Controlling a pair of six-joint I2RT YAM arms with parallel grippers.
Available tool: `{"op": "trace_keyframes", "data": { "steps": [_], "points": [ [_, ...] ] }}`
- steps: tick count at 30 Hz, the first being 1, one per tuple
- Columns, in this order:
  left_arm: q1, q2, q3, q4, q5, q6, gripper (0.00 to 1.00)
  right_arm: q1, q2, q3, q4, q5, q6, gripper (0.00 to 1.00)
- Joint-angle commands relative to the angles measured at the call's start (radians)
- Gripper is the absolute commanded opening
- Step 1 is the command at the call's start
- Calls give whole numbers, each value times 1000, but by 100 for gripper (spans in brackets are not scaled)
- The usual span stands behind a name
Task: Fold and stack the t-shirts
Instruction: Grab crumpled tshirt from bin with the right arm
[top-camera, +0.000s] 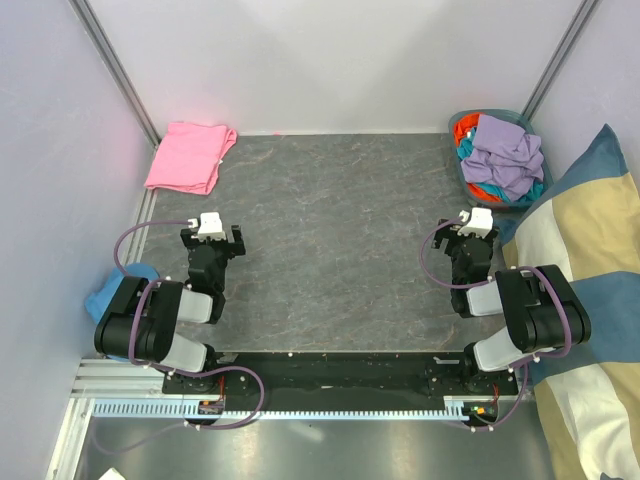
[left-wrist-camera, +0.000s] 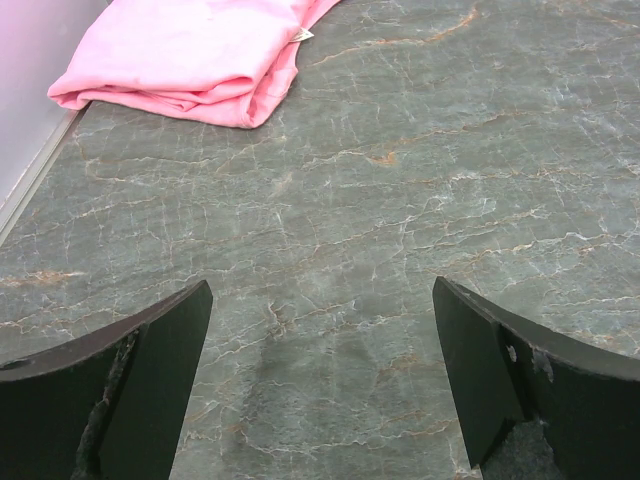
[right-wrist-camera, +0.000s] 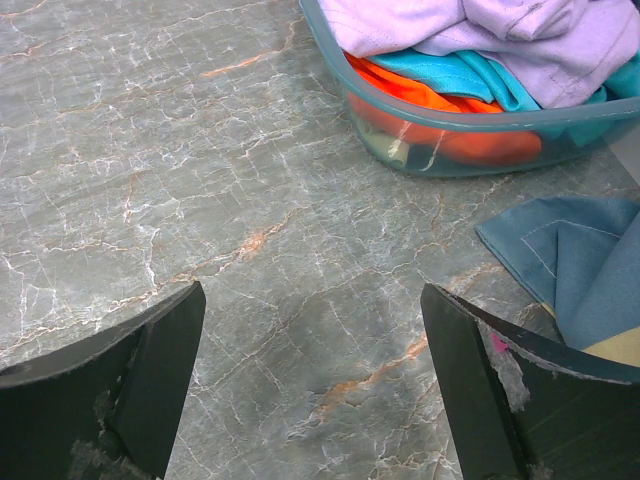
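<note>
A pink t-shirt (top-camera: 188, 156) lies folded at the table's far left corner; it also shows at the top left of the left wrist view (left-wrist-camera: 190, 55). A lavender t-shirt (top-camera: 512, 152) lies crumpled on top of other clothes in a basket (top-camera: 462, 180) at the far right; it also shows in the right wrist view (right-wrist-camera: 480, 25). My left gripper (top-camera: 222, 236) is open and empty over bare table (left-wrist-camera: 320, 330), well short of the pink shirt. My right gripper (top-camera: 470, 222) is open and empty over bare table (right-wrist-camera: 312, 340), just short of the basket (right-wrist-camera: 470, 135).
The basket also holds orange (right-wrist-camera: 440, 110) and teal (right-wrist-camera: 470, 72) clothes. A big blue, cream and tan striped cushion (top-camera: 580, 290) leans at the right edge, its corner close to my right gripper (right-wrist-camera: 570, 255). A blue cloth (top-camera: 112, 290) lies by the left arm. Walls enclose the table.
</note>
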Motion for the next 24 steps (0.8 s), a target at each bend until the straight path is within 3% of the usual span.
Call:
{"op": "trace_keyframes", "data": {
  "steps": [1, 24],
  "points": [
    [-1, -9, 13, 42, -3, -23, 100, 0, -1, 16, 25, -11, 10, 98],
    [-3, -12, 5, 58, -6, -20, 100, 0, 1, 19, 21, -12, 10, 98]
  ]
}}
